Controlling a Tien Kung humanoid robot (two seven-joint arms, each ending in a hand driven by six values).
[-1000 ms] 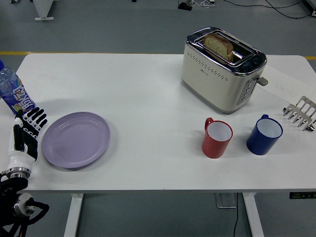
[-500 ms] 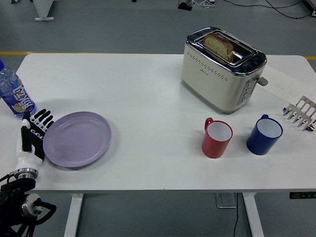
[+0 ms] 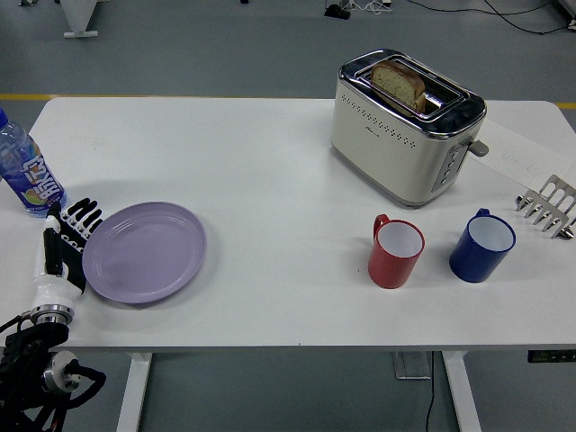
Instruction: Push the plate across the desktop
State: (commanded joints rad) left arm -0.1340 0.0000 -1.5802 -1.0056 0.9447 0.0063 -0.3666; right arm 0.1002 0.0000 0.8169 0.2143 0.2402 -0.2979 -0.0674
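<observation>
A lavender plate [image 3: 146, 251] lies flat on the white table [image 3: 270, 171] near its front left. My left hand [image 3: 70, 232] stands on edge right against the plate's left rim, its black fingers [image 3: 83, 216] held straight and holding nothing. Its white wrist and black arm run down past the table's near edge at the lower left. My right hand does not show.
A blue-capped bottle [image 3: 25, 174] stands just behind the left hand at the table's left edge. A cream toaster [image 3: 405, 126] holding toast sits at the back right, with a red mug [image 3: 395, 251], a blue mug [image 3: 481, 245] and a metal rack [image 3: 547, 207] on the right.
My left hand has slid to the right, and the plate has moved a little to the right with it. Nothing else has shifted.
</observation>
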